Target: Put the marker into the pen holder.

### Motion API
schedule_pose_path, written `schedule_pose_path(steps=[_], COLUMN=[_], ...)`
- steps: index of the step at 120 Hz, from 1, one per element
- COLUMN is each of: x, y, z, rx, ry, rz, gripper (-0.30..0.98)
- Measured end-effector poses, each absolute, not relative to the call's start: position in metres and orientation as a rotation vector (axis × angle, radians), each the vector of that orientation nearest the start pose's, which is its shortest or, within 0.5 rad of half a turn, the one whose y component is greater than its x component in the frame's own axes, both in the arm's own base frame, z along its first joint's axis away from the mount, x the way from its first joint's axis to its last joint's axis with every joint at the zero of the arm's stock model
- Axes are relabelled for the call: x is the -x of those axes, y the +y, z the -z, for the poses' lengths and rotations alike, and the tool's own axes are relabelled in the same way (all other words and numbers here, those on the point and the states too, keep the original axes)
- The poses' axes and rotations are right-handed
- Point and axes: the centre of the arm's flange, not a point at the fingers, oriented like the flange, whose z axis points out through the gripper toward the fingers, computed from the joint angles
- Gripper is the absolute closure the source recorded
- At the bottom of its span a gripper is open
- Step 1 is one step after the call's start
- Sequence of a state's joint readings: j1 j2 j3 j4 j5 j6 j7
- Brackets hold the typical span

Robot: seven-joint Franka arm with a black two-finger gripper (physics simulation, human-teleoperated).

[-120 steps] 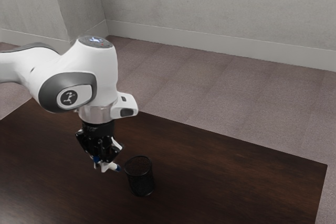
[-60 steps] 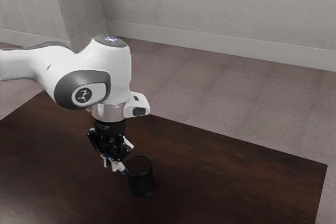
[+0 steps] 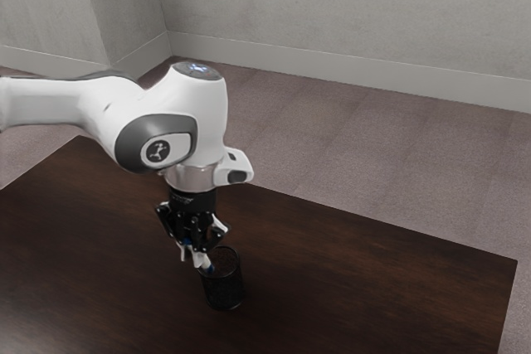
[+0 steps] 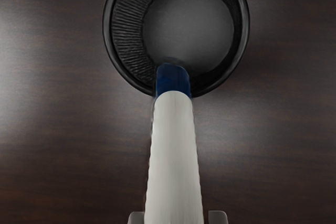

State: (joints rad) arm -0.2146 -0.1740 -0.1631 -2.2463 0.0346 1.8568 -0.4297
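Observation:
My gripper (image 3: pixel 196 256) is shut on the marker (image 3: pixel 204 262), just above the pen holder (image 3: pixel 224 289) and toward the exterior view's left side of it. The white marker hangs tilted, its blue end at the holder's rim. In the wrist view, the fingertips of the gripper (image 4: pixel 177 217) stand on both sides of the marker (image 4: pixel 173 156). Its blue end overlaps the near rim of the round black mesh pen holder (image 4: pixel 109 30) and points over the opening. How deep that end sits relative to the rim, I cannot tell.
The dark wooden table (image 3: pixel 348 288) extends around the holder, with its far edge running toward the exterior view's right. Beyond it lie carpeted floor (image 3: pixel 348 147) and a grey wall (image 3: pixel 332 14).
My hand has moved toward the exterior view's right with the marker, bringing the blue end from beside the pen holder to over its rim. The holder has stayed where it was.

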Motion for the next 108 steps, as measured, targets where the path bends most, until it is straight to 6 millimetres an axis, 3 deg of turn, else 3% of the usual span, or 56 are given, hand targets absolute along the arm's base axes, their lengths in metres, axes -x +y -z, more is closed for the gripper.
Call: schedule_pose_path(steps=[28, 54, 76, 82, 84, 88, 95, 100, 104, 108], x=[-0.449, -0.459, -0.460, -0.461, -0.462, -0.471, -0.498, -0.505, -0.504, -0.501], y=[-0.172, -0.166, -0.165, -0.166, -0.166, -0.164, -0.138, -0.106, -0.085, -0.078], z=[-0.423, -0.405, -0.405, -0.412, -0.420, -0.460, -0.602, -0.678, -0.707, -0.716], rx=[2.991, 2.977, 2.991, 2.998, 3.004, 3.031, 3.062, 3.046, 3.027, 3.015], ry=[-0.066, -0.076, -0.082, -0.082, -0.083, -0.100, -0.143, -0.201, -0.234, -0.230], rz=[-0.235, -0.270, -0.271, -0.249, -0.227, -0.138, 0.200, 0.368, 0.413, 0.402], gripper=[0.72, 0.70, 0.33, 0.26, 0.24, 0.21, 0.16, 0.13, 0.11, 0.09])
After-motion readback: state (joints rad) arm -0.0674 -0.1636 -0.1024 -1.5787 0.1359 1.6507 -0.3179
